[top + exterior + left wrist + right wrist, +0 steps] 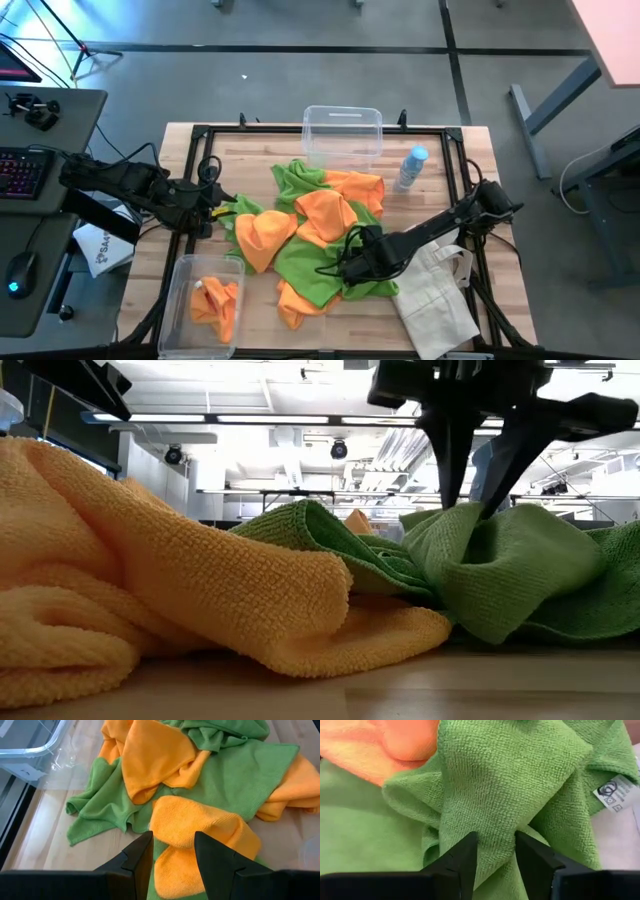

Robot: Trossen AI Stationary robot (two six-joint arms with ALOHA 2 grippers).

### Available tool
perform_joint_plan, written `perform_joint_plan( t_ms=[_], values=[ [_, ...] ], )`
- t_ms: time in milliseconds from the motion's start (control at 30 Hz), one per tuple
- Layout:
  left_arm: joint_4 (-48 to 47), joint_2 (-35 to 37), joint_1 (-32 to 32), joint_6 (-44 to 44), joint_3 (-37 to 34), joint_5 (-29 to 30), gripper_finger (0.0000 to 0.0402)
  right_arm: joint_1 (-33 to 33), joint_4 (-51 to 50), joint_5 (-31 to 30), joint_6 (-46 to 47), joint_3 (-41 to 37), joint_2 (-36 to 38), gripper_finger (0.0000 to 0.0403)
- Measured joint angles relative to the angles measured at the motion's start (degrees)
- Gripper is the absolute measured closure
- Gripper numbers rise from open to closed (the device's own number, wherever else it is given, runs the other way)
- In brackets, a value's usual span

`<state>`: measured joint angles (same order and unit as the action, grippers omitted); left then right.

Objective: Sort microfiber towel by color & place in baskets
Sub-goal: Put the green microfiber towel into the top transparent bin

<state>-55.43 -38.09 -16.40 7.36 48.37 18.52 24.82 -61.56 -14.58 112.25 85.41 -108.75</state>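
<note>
A: What are the right gripper's (pixel 494 851) fingers (pixel 462 857) doing?

B: They are closing around a raised fold of a bright green microfiber towel (pixel 520 780), at the lower centre of the wrist frame. In the high view that right gripper (pixel 352 262) is sitting low and right of centre, on the heap's edge.

A: And the left gripper (pixel 172 851)?

B: Its fingers are standing narrowly apart with nothing between them, hovering above a bright orange microfiber towel (pixel 200 822). In the high view the left gripper (pixel 207 213) is lying at centre left.

A: Where are the cloths?

B: The mixed orange and green pile (pixel 315 235) is lying mid-frame on the wooden worktop (pixel 470 190). One clear rectangular plastic basket (pixel 342 132) is sitting at the upper centre; another clear basket (pixel 182 275), lower left, is holding crumpled orange towels (pixel 217 302).

A: Anything else?

B: A small clear bottle with a blue cap (pixel 411 168) is standing upper right, and an off-white fabric tote bag (pixel 435 295) is lying lower right.
</note>
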Motion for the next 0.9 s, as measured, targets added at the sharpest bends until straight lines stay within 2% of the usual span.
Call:
perform_joint_plan(
  t_ms=[133,233,300,500,733,900],
  values=[
    [0.03,0.0,0.0,-0.01,0.01,0.02,0.0268,-0.47,-0.11,-0.28,-2.6,0.0,-0.45,0.0326],
    [0.05,0.0,0.0,0.01,0.01,0.07,0.0268,-0.75,-0.15,-3.05,-2.78,0.0,-0.44,0.0375],
    [0.03,0.0,0.0,-0.01,0.01,0.09,0.0268,-0.83,-0.57,-4.2,-3.18,0.0,0.12,0.0395],
    [0.05,0.0,0.0,0.01,0.01,0.11,0.0268,-0.86,-1.78,-5.14,-5.31,0.0,4.68,0.0397],
    [0.1,-0.05,-0.02,0.04,0.01,2.66,0.0268,-1.13,-2.33,-17.7,-9.44,0.0,13.91,0.0401],
    [0.12,-0.93,0.11,-0.13,0.01,5.43,0.0268,-3.61,0.34,-24.78,-20.01,0.0,20.46,0.0401]
  ],
)
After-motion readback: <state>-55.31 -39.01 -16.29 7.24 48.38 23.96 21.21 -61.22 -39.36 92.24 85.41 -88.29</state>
